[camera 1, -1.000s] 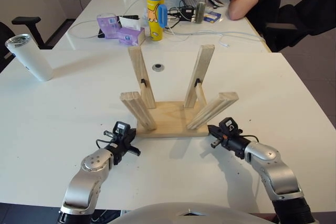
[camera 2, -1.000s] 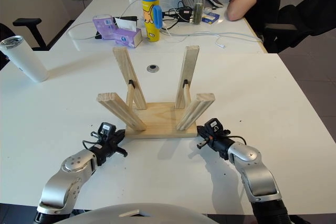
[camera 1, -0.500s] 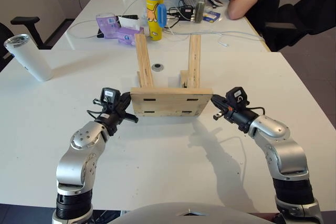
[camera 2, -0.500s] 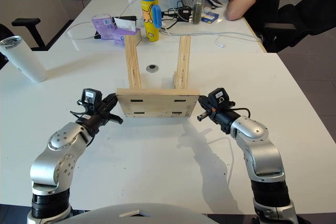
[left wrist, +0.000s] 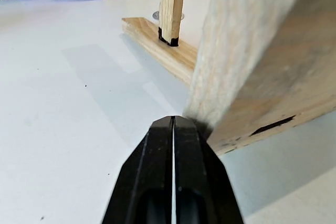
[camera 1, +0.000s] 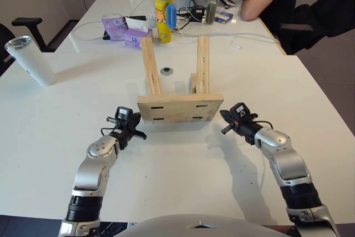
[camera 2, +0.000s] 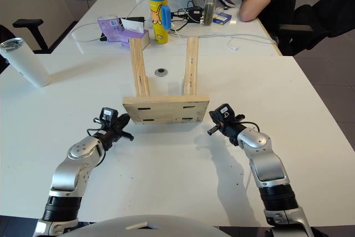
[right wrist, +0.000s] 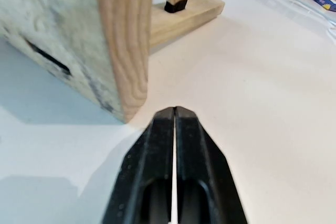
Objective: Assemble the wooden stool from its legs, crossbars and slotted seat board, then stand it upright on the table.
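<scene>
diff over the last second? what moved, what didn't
The stool was tipped from upside down, seat flat on the table, onto its side: seat board now on edge, legs pointing away. Left gripper and right gripper, fingers shut, rose with it, then sank back by its ends. White tumbler unchanged.

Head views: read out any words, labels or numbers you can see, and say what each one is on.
No text here can be read.
purple packs: print on the front, too small to read.
yellow cup: a picture, no legible words.
blue box: print too small to read.
seat board: bare wood with slots, no marking.
</scene>
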Robot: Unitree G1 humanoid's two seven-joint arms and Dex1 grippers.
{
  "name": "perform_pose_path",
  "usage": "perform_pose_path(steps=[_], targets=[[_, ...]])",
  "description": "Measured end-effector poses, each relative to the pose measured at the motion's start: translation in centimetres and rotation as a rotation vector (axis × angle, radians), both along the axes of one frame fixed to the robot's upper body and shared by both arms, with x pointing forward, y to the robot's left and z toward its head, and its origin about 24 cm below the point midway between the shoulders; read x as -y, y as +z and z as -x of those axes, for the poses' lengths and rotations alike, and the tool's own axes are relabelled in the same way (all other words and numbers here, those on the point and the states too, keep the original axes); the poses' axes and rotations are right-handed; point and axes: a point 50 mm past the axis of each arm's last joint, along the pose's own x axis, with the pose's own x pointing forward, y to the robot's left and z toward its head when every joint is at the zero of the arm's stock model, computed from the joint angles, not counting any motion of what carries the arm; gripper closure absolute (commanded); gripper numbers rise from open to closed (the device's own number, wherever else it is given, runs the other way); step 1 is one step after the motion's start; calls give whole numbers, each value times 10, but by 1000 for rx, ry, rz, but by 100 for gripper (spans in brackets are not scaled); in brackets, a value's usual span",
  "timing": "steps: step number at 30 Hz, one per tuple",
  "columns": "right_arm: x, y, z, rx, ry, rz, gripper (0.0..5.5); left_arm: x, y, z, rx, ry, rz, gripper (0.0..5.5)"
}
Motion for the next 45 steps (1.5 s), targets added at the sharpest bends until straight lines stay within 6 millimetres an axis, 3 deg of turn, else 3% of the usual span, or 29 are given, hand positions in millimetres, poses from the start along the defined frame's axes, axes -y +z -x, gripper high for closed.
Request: perform_pose_path(steps=[7,17,20,26,31,42,45], targets=[[-16,-14,-10,15,7,-8,550,8,-12,-4,-7,-21,10,545],[-20,-16,-7,33,14,-30,550,12,-3,-4,1,-7,-5,545],[-21,2,-9,89,10,-39,550,13,17,-8,49,3,5,545],[-23,66,-29,287,-10,-75,550,15,95,-31,299,22,42,545],[-24,113,-39,432,-25,-120,550,15,130,-38,398,24,67,545],[-27,118,-41,453,-47,-145,550,14,134,-44,408,32,73,545],[-25,121,-43,469,-72,-165,550,17,139,-54,419,30,105,545]])
